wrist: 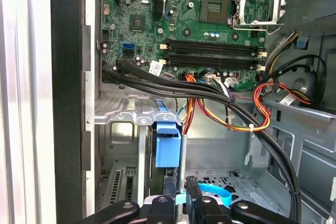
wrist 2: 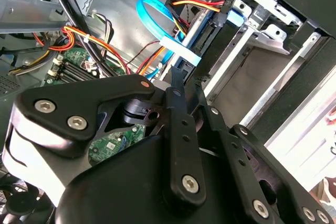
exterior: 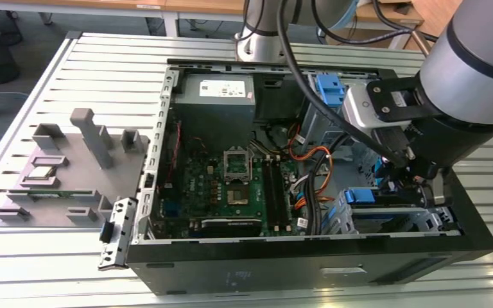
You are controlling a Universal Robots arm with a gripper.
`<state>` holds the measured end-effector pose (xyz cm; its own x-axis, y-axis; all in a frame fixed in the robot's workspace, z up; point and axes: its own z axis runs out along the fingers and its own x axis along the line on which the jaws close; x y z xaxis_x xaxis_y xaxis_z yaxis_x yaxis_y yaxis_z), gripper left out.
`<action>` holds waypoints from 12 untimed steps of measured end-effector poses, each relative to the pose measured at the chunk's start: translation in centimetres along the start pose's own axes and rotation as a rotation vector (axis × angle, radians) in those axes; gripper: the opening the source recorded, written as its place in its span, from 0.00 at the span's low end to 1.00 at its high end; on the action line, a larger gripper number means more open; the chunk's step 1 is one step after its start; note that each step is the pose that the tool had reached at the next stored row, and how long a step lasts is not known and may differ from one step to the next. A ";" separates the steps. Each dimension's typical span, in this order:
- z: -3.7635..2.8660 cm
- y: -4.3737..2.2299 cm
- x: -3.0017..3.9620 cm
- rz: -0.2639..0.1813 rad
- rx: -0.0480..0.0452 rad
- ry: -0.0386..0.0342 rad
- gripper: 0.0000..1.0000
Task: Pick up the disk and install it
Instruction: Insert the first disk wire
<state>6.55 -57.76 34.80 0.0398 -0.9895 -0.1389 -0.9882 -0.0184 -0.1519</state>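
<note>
**Your end effector [exterior: 405,174] sat low in the drive bay at the exterior view's right.**

You had the black end effector down inside the open black computer case [exterior: 315,253], over the metal drive cage [exterior: 384,215]. The silver disk with blue plastic rails [wrist: 167,148] stood edge-on in that cage, and the fingers [wrist: 170,192] appeared clear of its blue end, though I cannot tell for certain. The case also held a green motherboard [exterior: 238,179], a grey power-supply box [exterior: 216,96] and a light-blue bracket [exterior: 328,90]. The black cable bundle [wrist: 210,95] and orange wires [wrist: 247,121] ran close by; in my judgement, a tilted disk could jam in the cage or snag them.
</note>
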 end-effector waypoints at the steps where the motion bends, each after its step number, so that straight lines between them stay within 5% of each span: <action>1: -0.03 -0.01 0.00 0.000 0.0001 -0.0001 0.24; 12: -0.14 -0.02 -0.02 0.000 0.0001 -0.0001 0.24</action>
<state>6.55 -57.76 34.95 0.0399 -0.9895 -0.1390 -0.9882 -0.0185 -0.1520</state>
